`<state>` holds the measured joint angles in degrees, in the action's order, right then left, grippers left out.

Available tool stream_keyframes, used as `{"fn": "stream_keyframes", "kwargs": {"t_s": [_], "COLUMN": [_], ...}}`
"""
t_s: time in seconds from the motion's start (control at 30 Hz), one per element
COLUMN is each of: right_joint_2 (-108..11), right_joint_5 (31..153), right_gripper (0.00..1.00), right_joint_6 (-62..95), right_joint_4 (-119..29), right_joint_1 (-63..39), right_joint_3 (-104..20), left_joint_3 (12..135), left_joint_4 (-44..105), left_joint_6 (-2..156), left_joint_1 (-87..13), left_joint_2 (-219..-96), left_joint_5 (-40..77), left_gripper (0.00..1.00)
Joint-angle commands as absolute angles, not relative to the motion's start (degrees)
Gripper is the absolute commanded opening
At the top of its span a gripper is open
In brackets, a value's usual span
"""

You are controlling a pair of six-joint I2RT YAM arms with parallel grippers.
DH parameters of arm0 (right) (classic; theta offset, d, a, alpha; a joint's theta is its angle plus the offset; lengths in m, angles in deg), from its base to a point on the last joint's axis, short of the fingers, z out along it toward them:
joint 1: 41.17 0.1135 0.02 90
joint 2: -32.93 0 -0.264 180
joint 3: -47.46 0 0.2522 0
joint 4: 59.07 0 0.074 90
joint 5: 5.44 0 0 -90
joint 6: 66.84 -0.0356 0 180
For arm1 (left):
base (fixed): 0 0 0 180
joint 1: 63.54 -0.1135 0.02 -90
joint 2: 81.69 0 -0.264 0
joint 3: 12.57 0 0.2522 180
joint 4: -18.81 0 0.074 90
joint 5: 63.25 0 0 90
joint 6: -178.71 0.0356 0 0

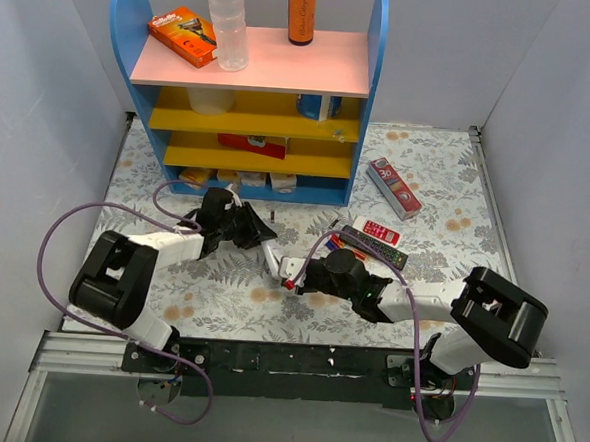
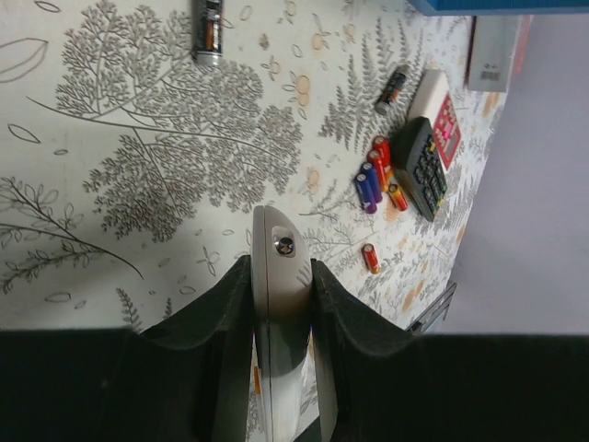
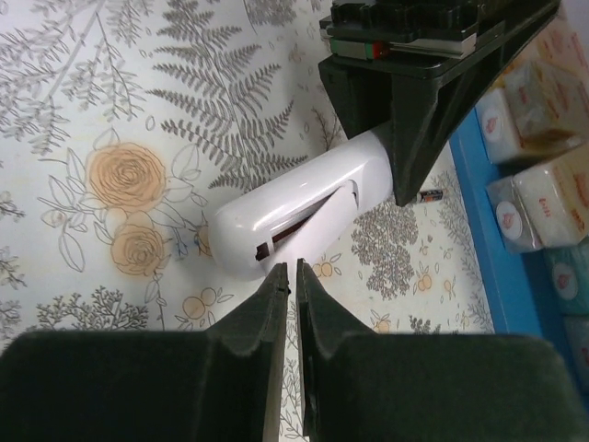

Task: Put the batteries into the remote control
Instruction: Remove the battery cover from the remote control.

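Note:
My left gripper [image 1: 243, 225] [image 2: 281, 276] is shut on one end of a white remote control [image 1: 269, 253] [image 2: 279, 244] and holds it slanting over the table. In the right wrist view the remote [image 3: 294, 207] shows its back, with the battery cover partly open over a dark slot. My right gripper [image 1: 293, 278] [image 3: 292, 269] sits just short of the remote's free end, its jaws almost together on the loose end of the battery cover. Several red-orange and dark blue batteries [image 1: 338, 244] [image 2: 375, 180] lie beside a black remote [image 1: 375, 248] [image 2: 421, 166]. One red battery [image 2: 370, 258] lies alone.
A white-and-red remote [image 1: 377, 230] [image 2: 440, 115] lies behind the black one. A long red-and-white box [image 1: 393, 187] lies further back right. The blue shelf unit [image 1: 252, 108] [image 3: 479, 212] stands at the back. Two dark cells [image 2: 207, 28] [image 2: 391, 87] lie loose on the flowered cloth.

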<state>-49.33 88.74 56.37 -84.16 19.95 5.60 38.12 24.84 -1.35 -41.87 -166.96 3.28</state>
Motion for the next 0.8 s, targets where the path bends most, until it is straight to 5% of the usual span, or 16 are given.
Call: {"fn": "stream_keyframes", "kwargs": {"t_s": [0.0,0.33,0.43,0.47,0.57,0.67,0.77], "right_joint_2": [-51.44,-50.05,-46.81,-45.92,-42.49,-38.97,-35.46], "right_joint_5": [85.0,80.17,77.53,75.96,72.97,71.72,71.98], "right_gripper": [0.14,0.19,0.36,0.54,0.8,0.93,0.94], "right_joint_6": [55.42,49.89,44.88,41.56,36.45,28.89,24.05], "right_joint_4": [-91.01,-93.03,-88.66,-84.72,-78.46,-69.59,-63.43], "right_joint_1": [19.56,18.86,18.68,18.68,18.33,17.72,17.71], "right_joint_3": [6.54,8.21,6.9,6.37,4.52,2.77,2.58], "left_joint_3": [41.88,43.82,43.12,42.86,41.98,41.1,40.39], "left_joint_4": [21.23,27.2,29.4,30.1,31.95,32.22,32.22], "left_joint_6": [-3.66,1.17,2.57,3.45,5.73,7.5,9.26], "left_joint_1": [-41.48,-41.39,-41.47,-41.48,-41.39,-41.39,-41.48], "left_joint_2": [-170.71,-169.24,-165.56,-164.23,-158.8,-152.91,-149.02], "left_joint_5": [5.29,13.38,15.23,16.28,16.55,15.15,11.73], "left_gripper": [0.0,0.0,0.0,0.0,0.0,0.0,0.0]}}
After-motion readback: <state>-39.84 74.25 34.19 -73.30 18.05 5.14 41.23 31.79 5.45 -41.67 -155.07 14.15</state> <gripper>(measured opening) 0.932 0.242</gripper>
